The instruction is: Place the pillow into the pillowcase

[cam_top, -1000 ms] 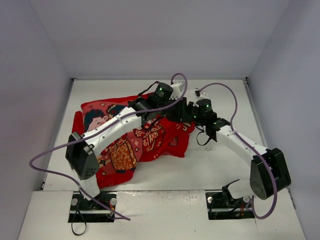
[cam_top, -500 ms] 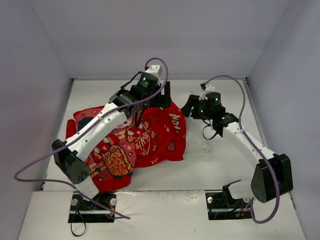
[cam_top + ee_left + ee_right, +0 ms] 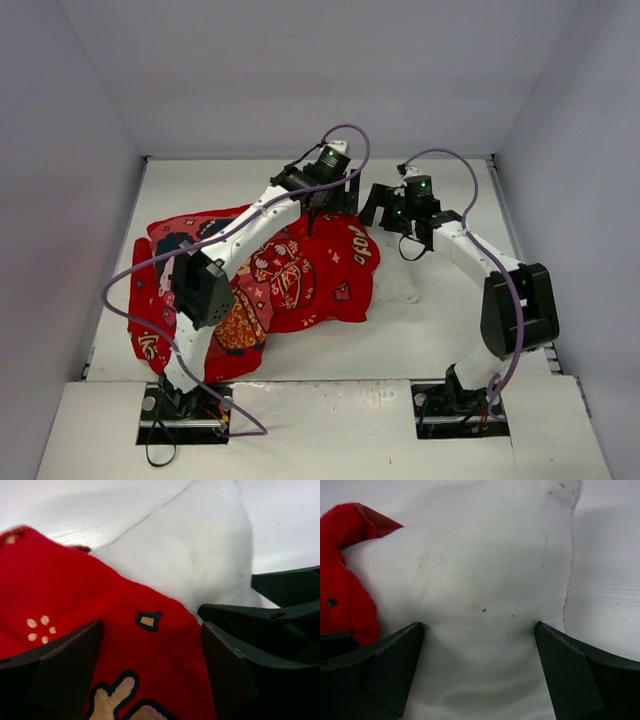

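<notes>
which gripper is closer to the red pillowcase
Left. The left gripper is open over the edge of the pillowcase, red fabric between its jaws. The right gripper is open over the bare white pillow, the pillowcase off to one side.

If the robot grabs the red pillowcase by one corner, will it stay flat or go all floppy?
Probably floppy: the pillowcase lies rumpled and folded, its edge draped over the white pillow. Lifted by a corner, it would likely sag and hang. It looks thin, so probably light.
</notes>
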Controlling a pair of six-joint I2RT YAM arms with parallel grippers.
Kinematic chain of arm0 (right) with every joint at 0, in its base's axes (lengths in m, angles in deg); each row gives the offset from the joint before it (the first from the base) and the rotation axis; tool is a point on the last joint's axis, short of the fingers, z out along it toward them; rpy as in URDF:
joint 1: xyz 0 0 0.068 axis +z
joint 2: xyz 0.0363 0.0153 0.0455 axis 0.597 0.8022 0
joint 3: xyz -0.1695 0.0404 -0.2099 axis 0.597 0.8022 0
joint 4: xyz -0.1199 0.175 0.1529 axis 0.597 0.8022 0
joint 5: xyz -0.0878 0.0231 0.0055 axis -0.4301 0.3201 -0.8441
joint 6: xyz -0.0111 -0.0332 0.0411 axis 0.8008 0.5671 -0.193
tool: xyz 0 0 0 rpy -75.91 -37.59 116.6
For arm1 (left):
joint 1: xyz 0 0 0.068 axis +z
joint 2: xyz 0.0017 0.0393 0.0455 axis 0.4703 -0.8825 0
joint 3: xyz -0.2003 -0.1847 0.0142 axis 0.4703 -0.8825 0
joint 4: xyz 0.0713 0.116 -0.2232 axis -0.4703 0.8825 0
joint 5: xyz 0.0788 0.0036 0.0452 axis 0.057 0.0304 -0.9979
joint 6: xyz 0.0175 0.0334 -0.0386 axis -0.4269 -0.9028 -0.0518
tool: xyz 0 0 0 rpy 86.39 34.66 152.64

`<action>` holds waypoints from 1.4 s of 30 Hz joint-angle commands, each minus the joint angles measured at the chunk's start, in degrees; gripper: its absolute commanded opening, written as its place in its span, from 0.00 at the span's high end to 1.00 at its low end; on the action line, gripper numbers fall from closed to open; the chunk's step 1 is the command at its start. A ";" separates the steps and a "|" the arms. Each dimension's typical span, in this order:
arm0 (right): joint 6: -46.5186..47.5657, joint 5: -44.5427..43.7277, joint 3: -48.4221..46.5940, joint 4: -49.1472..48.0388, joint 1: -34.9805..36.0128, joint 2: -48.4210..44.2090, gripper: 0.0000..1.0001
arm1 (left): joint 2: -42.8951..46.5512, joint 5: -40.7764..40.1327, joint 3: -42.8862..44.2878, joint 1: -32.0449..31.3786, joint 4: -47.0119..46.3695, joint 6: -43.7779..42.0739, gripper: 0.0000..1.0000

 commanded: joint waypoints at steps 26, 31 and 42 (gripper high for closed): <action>-7.78 -11.93 26.65 -9.93 14.84 -27.77 1.00 | 9.25 -0.10 -7.29 2.56 4.49 -3.32 0.25; -6.47 -11.22 25.86 -10.46 14.84 -25.66 1.00 | 10.05 4.99 -8.44 2.04 4.66 -0.60 0.25; -6.38 -10.52 25.86 -11.34 14.84 -24.07 1.00 | 9.26 11.50 -8.44 0.81 4.58 2.92 0.25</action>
